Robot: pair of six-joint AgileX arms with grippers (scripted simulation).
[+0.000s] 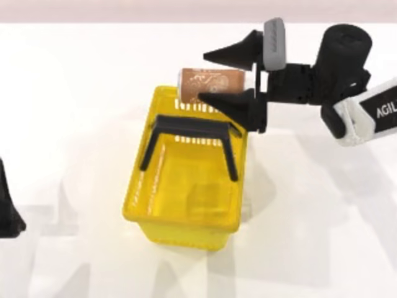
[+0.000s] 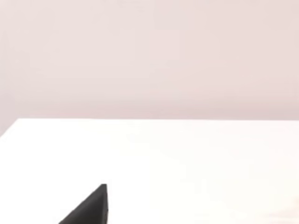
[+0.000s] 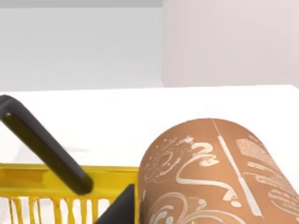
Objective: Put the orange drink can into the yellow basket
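The orange drink can (image 1: 220, 81) lies on its side in the air, above the far rim of the yellow basket (image 1: 132, 200). My right gripper (image 1: 202, 77) reaches in from the right and is shut on the can, one finger on each side. In the right wrist view the can (image 3: 215, 177) fills the near part, with a black fingertip (image 3: 124, 207) against it and the basket's rim (image 3: 42, 175) to the left. The basket holds nothing. My left gripper (image 1: 7, 214) is parked at the table's left edge, open, with one fingertip (image 2: 93, 207) showing over bare table.
The basket's black handle (image 1: 189, 126) stands raised across its far half, just below the can and the right gripper's nearer finger. White table lies all round the basket.
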